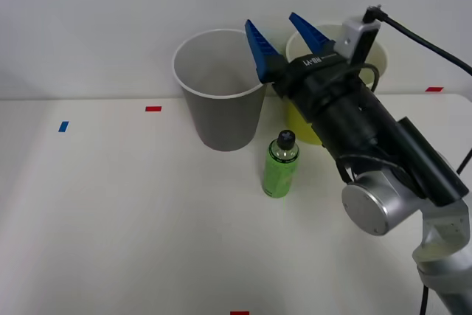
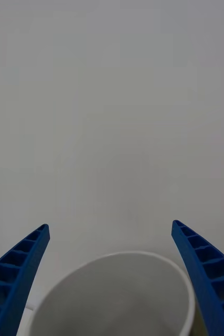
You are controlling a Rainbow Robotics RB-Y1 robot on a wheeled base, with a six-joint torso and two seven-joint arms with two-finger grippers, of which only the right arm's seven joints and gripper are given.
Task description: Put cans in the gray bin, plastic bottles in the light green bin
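My right gripper (image 1: 286, 33) fingers wide apart, empty, btwn gray bin (image 1: 218, 127) & light green bin (image 1: 304, 129), top centre. Risk: arm clips green bottle (image 1: 281, 167) on descent.

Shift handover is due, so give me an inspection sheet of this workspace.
Surface: white table, with red and blue tape marks.
Job's things: gray bin upright, beside the green bin; green bottle standing in front of them, black cap on.
Clutter: nothing seen.
Grippers: right gripper open, holding nothing, raised near the bins' rims; the wrist view looks over the gray bin's rim.
Cables: black cable running from the wrist camera off to the right.
Surroundings: plain white wall behind the table.
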